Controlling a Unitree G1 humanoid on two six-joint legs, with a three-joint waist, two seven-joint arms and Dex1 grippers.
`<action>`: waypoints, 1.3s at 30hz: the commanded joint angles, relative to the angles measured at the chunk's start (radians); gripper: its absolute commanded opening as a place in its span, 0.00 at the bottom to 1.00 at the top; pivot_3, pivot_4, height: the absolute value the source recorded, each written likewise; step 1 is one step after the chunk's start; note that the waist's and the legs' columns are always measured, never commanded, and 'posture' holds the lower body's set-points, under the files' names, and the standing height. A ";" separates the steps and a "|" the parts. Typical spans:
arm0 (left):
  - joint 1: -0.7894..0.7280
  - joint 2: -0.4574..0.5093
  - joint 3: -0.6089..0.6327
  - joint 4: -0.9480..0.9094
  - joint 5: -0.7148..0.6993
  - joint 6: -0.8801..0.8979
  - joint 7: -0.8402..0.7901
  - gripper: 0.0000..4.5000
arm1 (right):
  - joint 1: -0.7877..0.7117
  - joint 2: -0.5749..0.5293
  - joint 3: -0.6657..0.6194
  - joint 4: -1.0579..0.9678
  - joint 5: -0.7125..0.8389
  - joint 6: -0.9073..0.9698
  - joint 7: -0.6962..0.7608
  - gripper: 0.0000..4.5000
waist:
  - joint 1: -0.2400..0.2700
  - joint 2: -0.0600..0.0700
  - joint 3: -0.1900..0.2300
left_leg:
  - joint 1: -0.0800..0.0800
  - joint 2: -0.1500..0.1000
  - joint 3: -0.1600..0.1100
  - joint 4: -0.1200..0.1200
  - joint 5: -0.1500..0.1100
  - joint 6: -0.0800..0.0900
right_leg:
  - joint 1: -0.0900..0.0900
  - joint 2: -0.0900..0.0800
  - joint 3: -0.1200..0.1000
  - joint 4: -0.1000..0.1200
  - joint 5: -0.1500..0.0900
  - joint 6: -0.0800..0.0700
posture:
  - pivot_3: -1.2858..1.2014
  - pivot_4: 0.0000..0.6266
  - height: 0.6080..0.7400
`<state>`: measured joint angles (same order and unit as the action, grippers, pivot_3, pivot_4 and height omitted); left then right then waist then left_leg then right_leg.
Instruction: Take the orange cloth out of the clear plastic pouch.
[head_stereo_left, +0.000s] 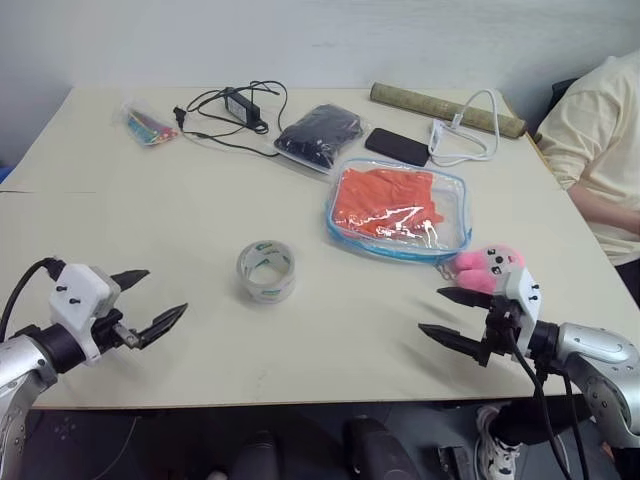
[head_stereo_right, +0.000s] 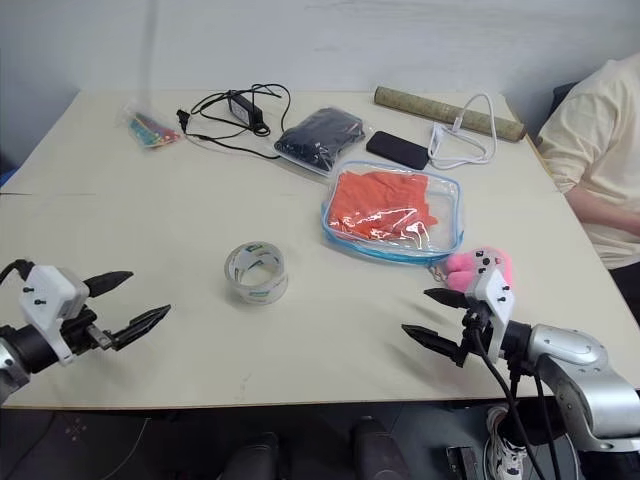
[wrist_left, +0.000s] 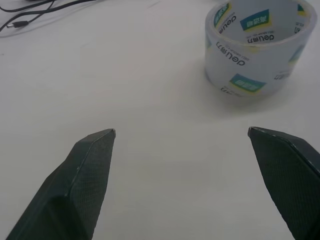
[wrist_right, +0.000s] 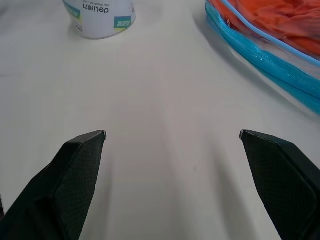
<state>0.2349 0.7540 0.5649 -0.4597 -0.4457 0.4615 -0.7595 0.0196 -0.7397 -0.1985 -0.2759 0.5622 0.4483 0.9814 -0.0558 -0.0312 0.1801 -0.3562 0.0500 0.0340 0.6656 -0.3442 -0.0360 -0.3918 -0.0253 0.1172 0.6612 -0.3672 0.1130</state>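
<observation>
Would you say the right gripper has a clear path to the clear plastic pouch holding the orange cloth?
Probably yes: the right gripper is open, with bare table between it and the clear plastic pouch; only the pink plush toy sits close beside that path.

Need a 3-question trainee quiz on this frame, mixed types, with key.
1. True or false: the orange cloth lies inside the clear plastic pouch.
2. The tape roll stands nearest which gripper: A) left gripper B) right gripper?
3. Fill in: the pink plush toy lies just beside the pouch's near ____ corner.

Key: 1 true; the cloth shows through the plastic. 2 A. 3 right. Both grippers are open, above the table, holding nothing.
</observation>
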 joint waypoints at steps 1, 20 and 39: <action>-0.024 0.039 -0.010 -0.055 -0.034 -0.005 -0.038 1.00 | -0.024 -0.026 -0.017 -0.039 0.031 0.009 0.030 1.00 | 0.000 0.000 0.000 | 0.000 0.000 0.000 0.000 0.000 0.000 | 0.000 0.000 0.000 0.000 0.000 0.000 | 0.52 0.24 1.00; -0.725 0.216 -0.709 0.250 0.234 -0.191 -0.371 1.00 | -0.358 -0.095 0.099 -0.160 0.161 0.131 0.156 1.00 | -0.001 0.004 0.003 | -0.002 -0.001 0.000 0.001 0.001 0.000 | -0.002 0.001 -0.001 -0.001 0.000 0.000 | 0.52 0.24 1.00; -0.860 0.089 -0.825 0.476 0.387 -0.295 -0.473 0.17 | -0.356 -0.059 0.095 -0.183 0.164 0.127 0.091 1.00 | 0.002 0.004 0.003 | -0.014 -0.001 -0.003 0.017 0.001 0.000 | -0.007 -0.002 -0.006 0.005 0.001 0.002 | 0.52 0.24 1.00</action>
<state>-0.6188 0.8329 -0.2678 0.0258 -0.0607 0.1699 -1.2197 -0.3338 -0.8049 -0.0859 -0.4296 0.7116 0.5877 1.0766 -0.0533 -0.0270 0.1830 -0.3700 0.0492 0.0310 0.6823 -0.3436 -0.0361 -0.3986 -0.0272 0.1116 0.6660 -0.3663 0.1148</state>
